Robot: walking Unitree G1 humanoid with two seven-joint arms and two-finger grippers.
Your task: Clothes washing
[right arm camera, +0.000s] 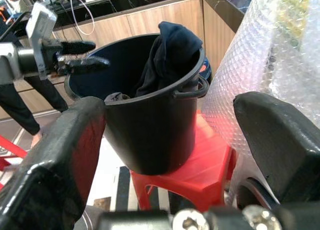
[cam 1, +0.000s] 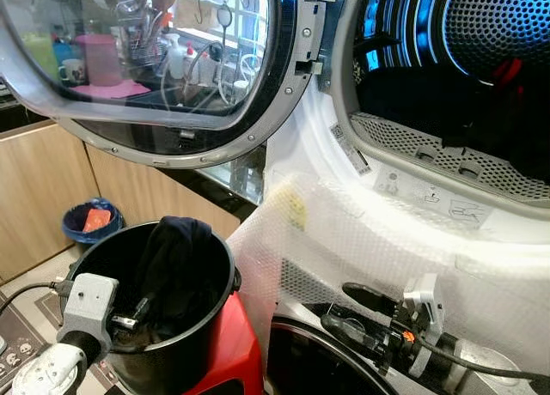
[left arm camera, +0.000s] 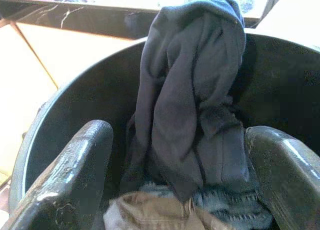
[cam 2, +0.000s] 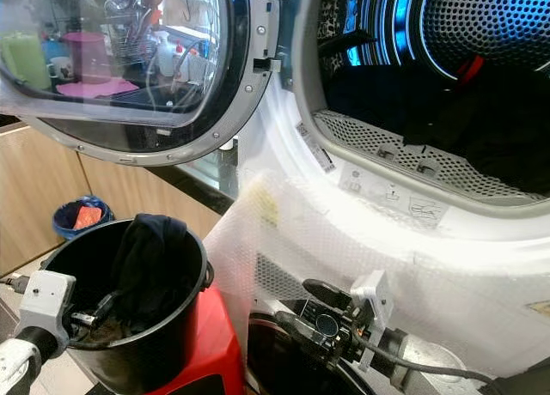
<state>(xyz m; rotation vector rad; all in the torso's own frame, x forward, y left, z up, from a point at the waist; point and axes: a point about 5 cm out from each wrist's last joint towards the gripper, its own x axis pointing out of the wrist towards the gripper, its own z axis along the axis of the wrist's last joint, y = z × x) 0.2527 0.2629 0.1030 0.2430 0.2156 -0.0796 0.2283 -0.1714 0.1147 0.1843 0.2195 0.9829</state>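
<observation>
Head view, step: loading laundry from bucket (cam 1: 185, 326) into drum (cam 1: 481, 94).
Left gripper (cam 1: 129, 313): fingers spread, inside bucket, lower left, before dark garment (left arm camera: 190, 105).
Right gripper (cam 1: 365, 313): released, lower right.
Next: close on garment, lift clear.

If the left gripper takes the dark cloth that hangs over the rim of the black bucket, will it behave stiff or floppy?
Probably floppy: the dark cloth drapes in soft folds over the rim of the black bucket. It will likely sag and trail from the left gripper, whose jaws stand open around it. It may also drag the brown cloth lying beneath it.
</observation>
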